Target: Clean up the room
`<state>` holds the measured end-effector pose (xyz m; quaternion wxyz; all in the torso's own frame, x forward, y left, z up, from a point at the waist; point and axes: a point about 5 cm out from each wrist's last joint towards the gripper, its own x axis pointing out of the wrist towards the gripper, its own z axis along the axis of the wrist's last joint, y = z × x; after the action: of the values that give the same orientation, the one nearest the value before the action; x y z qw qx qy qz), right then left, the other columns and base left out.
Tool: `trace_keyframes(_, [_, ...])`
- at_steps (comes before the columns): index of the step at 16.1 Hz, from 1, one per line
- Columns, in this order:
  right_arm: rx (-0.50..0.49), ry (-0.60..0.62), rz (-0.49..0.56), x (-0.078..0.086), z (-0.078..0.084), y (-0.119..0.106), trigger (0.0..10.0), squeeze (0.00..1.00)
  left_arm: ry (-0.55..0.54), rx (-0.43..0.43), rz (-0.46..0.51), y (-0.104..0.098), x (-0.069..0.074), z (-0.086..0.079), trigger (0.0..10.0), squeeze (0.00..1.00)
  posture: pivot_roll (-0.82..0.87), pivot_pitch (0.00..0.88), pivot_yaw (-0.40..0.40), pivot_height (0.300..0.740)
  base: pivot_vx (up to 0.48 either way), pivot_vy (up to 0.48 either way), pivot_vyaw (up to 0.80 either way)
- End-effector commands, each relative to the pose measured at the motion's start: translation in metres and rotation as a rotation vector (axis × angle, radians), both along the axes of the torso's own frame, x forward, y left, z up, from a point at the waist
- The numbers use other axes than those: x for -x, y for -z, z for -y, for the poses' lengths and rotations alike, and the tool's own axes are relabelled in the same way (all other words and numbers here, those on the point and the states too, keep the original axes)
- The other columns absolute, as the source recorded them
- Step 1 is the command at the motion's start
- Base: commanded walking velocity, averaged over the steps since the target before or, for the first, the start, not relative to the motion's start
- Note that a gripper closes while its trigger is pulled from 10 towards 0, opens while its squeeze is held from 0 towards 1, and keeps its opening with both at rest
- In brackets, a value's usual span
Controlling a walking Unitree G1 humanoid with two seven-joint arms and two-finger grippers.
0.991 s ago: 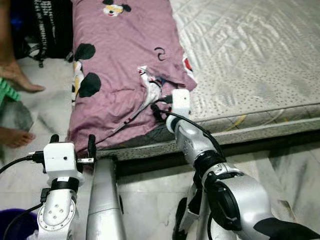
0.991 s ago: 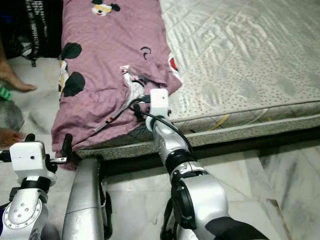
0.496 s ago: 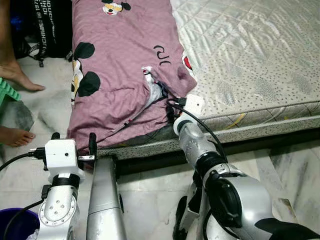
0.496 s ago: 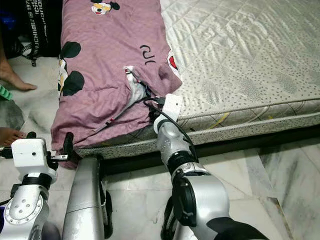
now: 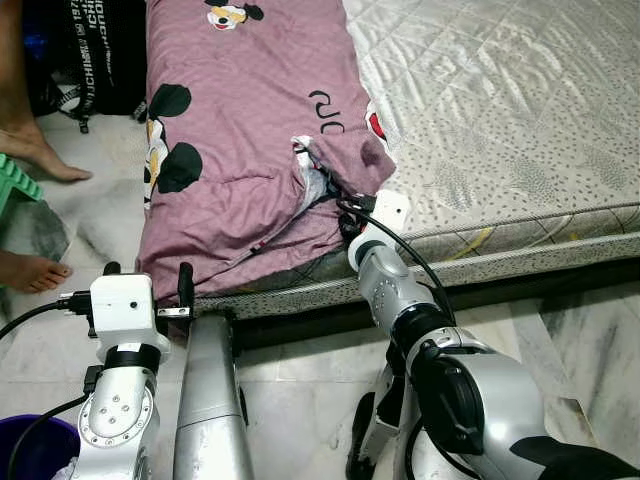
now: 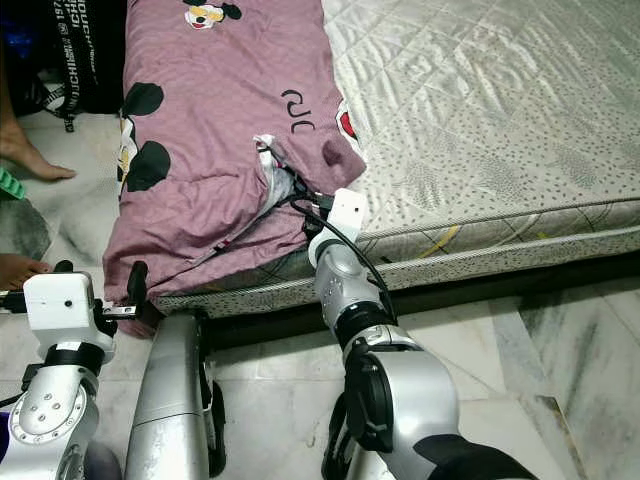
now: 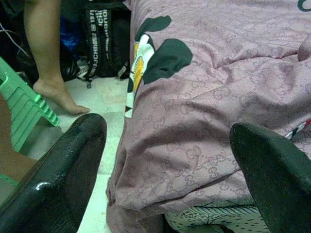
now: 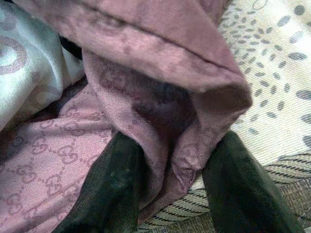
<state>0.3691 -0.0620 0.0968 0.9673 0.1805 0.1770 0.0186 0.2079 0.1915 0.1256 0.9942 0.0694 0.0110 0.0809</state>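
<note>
A mauve blanket (image 5: 240, 150) with cartoon-mouse prints lies along the left side of the bare mattress (image 5: 500, 120) and hangs over its front edge. My right gripper (image 5: 343, 207) is at the blanket's front right corner, near the mattress edge. In the right wrist view its black fingers (image 8: 114, 189) stand apart with a fold of the blanket (image 8: 165, 116) between them. My left gripper (image 5: 145, 283) is open, low in front of the bed's left corner. The blanket's hanging edge (image 7: 194, 145) is just beyond it, not touched.
A person's bare feet (image 5: 35, 160) stand on the marble floor left of the bed, beside a green stool (image 5: 12, 185). A black bag (image 5: 100, 50) leans behind them. A purple bin (image 5: 30, 450) is at my lower left. The floor (image 5: 580, 330) is to the right.
My right gripper has moved to the right along the mattress's front edge, dragging the fold with it and uncovering a black printed mark. The left arm stayed put.
</note>
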Motion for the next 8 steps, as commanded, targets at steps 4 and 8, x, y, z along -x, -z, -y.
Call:
trace_keyframes(4, [-0.027,0.004,-0.019,0.001,-0.001,0.002,0.0,0.00,-0.012,0.003,-0.024,0.004,0.001,-0.002,10.0,0.00,0.26,0.221,-0.036,0.515,0.000,0.000,0.00])
trace_keyframes(8, [-0.037,0.035,-0.022,0.000,0.011,0.005,0.0,0.00,-0.008,0.006,-0.022,0.004,-0.003,-0.001,10.0,0.00,0.25,0.214,-0.034,0.515,0.000,0.000,0.00])
